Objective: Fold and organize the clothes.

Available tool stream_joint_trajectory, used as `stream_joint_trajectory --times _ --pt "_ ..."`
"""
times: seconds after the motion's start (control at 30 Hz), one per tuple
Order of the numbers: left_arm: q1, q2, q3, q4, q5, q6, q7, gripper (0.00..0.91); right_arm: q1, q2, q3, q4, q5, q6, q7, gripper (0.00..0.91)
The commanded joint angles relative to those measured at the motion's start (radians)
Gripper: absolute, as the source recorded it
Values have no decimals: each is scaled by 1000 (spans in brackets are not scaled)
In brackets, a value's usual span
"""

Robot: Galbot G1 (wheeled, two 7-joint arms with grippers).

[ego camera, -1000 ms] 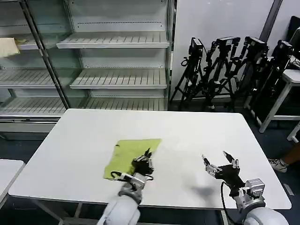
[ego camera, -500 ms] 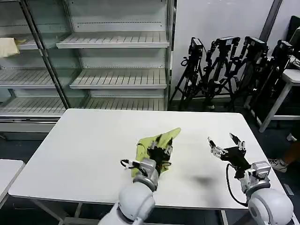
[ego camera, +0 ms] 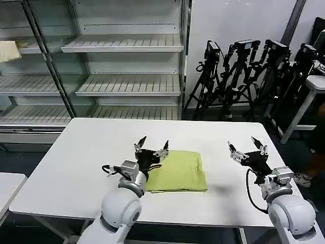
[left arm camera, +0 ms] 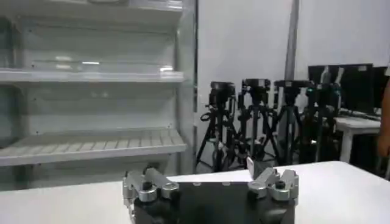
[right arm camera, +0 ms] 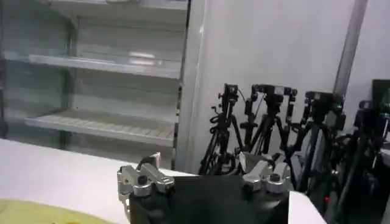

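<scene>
The clothes, one lime yellow-green T-shirt [ego camera: 179, 172], lie folded into a compact rectangle on the white table [ego camera: 76, 147], a little right of its middle. My left gripper [ego camera: 154, 142] hovers open over the shirt's far-left corner, fingertips pointing level toward the shelves, holding nothing. In the left wrist view the same gripper [left arm camera: 210, 176] stands spread wide with the table edge between its fingers. My right gripper [ego camera: 242, 143] is open and raised above bare table to the right of the shirt. The right wrist view shows that gripper [right arm camera: 204, 167] empty, with a strip of the shirt [right arm camera: 30, 213] at the lower corner.
Metal shelves [ego camera: 127, 66] stand behind the table, with a pale cream cloth [ego camera: 9, 50] on one at the far left. Black camera tripods [ego camera: 244, 76] cluster at the back right. Small white tables sit at the left [ego camera: 7, 185] and right [ego camera: 315, 86].
My left gripper held the shirt, moved the whole of it rightward, and let go; the shirt now lies flat and folded. My right gripper rose slightly and stayed open.
</scene>
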Motion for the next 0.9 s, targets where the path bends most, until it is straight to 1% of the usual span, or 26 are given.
stream_joint_trajectory --times 0.03,0.13,0.27,0.37,0.57,0.73,0.9 --pt "79 148 -214 101 74 -171 147 907 27 19 -6 -41 -113 44 -7 907" --pt "96 154 -246 122 106 -219 187 907 32 27 -6 -63 -160 70 -12 907" --pt "94 160 -266 141 119 -263 206 907 44 42 -8 -90 -165 84 -3 907" --pt "91 168 -276 151 119 -283 214 907 46 49 -8 -98 -166 88 -3 907" --pt "88 168 -300 172 137 -307 231 907 49 66 -6 -124 -172 120 -6 907" --pt "104 175 -287 153 139 -325 241 907 64 92 -16 -159 -186 159 -7 907" --pt "114 190 -283 153 189 -367 243 907 67 110 -23 -165 -200 170 -17 907"
